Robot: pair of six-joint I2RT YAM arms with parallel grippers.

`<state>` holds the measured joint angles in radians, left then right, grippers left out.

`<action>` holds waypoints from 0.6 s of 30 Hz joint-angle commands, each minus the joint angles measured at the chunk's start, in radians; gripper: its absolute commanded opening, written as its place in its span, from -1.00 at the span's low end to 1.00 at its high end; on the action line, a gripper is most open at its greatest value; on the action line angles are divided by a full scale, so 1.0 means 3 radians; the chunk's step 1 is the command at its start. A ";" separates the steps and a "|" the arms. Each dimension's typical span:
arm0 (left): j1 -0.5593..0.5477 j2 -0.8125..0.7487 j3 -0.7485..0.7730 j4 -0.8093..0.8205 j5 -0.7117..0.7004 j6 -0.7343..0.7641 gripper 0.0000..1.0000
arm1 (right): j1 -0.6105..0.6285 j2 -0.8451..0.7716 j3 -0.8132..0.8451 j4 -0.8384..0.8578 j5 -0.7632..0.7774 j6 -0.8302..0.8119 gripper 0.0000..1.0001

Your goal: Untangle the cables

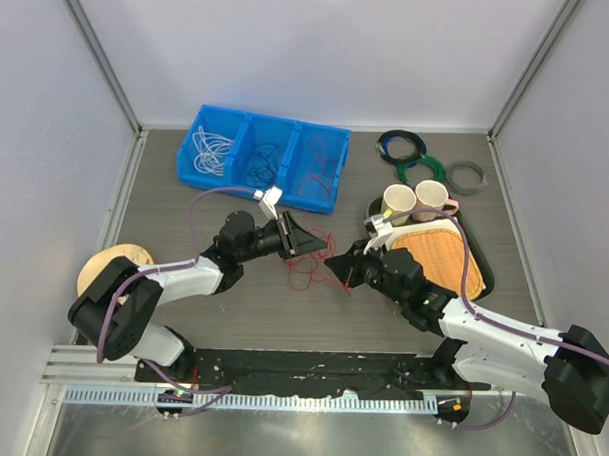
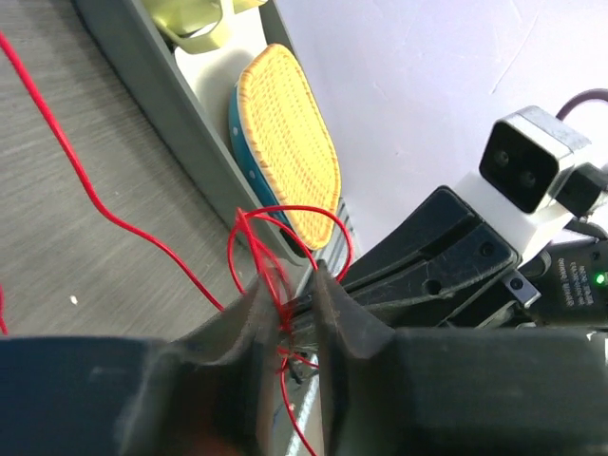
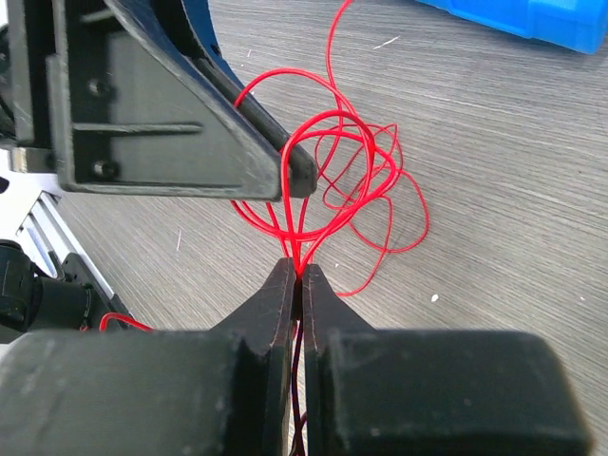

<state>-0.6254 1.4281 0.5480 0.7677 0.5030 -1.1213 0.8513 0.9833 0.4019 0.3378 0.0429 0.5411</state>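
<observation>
A loose tangle of red cable [image 1: 305, 276] lies on the table between my two grippers. My right gripper [image 1: 335, 264] [image 3: 299, 271] is shut on a bunch of its strands, and the loops [image 3: 380, 190] fan out beyond the tips. My left gripper [image 1: 309, 240] [image 2: 292, 280] faces it from the left. Its jaws show a narrow gap, with red strands [image 2: 249, 249] running through it against the left finger. More cables sit in the blue bin [image 1: 250, 126]: white [image 1: 212, 150], dark blue [image 1: 262, 164] and red [image 1: 314, 173].
A black tray [image 1: 480, 269] at the right holds an orange woven mat [image 1: 438, 263] and two mugs [image 1: 397, 203] [image 1: 433, 199]. Green [image 1: 400, 144] and grey [image 1: 465, 177] coiled rings lie behind it. A wooden disc [image 1: 123, 257] sits at the left.
</observation>
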 commanded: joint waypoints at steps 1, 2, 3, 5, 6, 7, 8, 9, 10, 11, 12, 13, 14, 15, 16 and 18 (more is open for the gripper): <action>0.0009 0.0067 0.0096 0.0202 0.0067 0.0025 -0.89 | 0.0016 -0.0071 0.0021 0.0204 -0.0026 0.0042 -0.87; 0.0009 0.0057 0.0081 0.0172 0.0042 0.0031 -1.00 | 0.0016 -0.0082 0.0021 0.0168 0.0000 0.0042 -0.87; 0.0014 0.0041 0.0070 0.0151 0.0021 0.0051 -1.00 | 0.0011 -0.0107 0.0021 0.0137 0.0025 0.0047 -0.87; 0.0014 -0.0081 0.0009 -0.0037 -0.0151 0.0163 -1.00 | 0.0016 -0.0194 0.0031 -0.0035 0.0214 0.0062 -0.86; 0.0029 -0.0152 -0.0011 -0.0155 -0.0229 0.0214 -1.00 | 0.0016 -0.0225 0.0036 -0.0138 0.0346 0.0078 -0.87; 0.0034 -0.0239 -0.0032 -0.0298 -0.0331 0.0281 -1.00 | 0.0016 -0.0250 0.0071 -0.0256 0.0490 0.0123 -0.86; 0.0039 -0.0326 -0.0047 -0.0648 -0.0560 0.0408 -1.00 | 0.0016 -0.0306 0.0097 -0.0530 0.0840 0.0144 -0.86; 0.0045 -0.0540 -0.0057 -0.0824 -0.0714 0.0475 -1.00 | 0.0011 -0.0332 0.0123 -0.0659 0.1021 0.0165 -0.87; 0.0045 -0.0638 -0.0063 -0.0998 -0.0852 0.0531 -1.00 | 0.0011 -0.0358 0.0153 -0.0777 0.1180 0.0210 -0.85; 0.0050 -0.0770 -0.0088 -0.1293 -0.0980 0.0638 -1.00 | 0.0011 -0.0373 0.0169 -0.0976 0.1470 0.0226 -0.85; 0.0050 -0.0984 -0.0108 -0.1412 -0.1255 0.0680 -1.00 | 0.0011 -0.0409 0.0184 -0.1059 0.1554 0.0231 -0.85; 0.0050 -0.1123 -0.0159 -0.1510 -0.1374 0.0721 -1.00 | 0.0016 -0.0429 0.0204 -0.1100 0.1636 0.0247 -0.82; 0.0055 -0.1236 -0.0185 -0.1688 -0.1512 0.0761 -1.00 | 0.0011 -0.0445 0.0210 -0.1232 0.1722 0.0262 -0.80; 0.0055 -0.1465 -0.0216 -0.1776 -0.1751 0.0777 -1.00 | 0.0005 -0.0480 0.0205 -0.1243 0.1749 0.0262 -0.78; 0.0055 -0.1563 -0.0256 -0.1848 -0.1844 0.0813 -1.00 | 0.0005 -0.0501 0.0194 -0.1254 0.1749 0.0267 -0.73; 0.0060 -0.1823 -0.0282 -0.2032 -0.2008 0.0864 -1.00 | 0.0005 -0.0526 0.0194 -0.1244 0.1754 0.0257 -0.73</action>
<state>-0.6128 0.9844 0.4858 0.3107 0.1028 -0.9386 0.8524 0.8551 0.4210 0.0257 0.4408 0.6003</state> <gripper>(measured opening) 0.022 0.133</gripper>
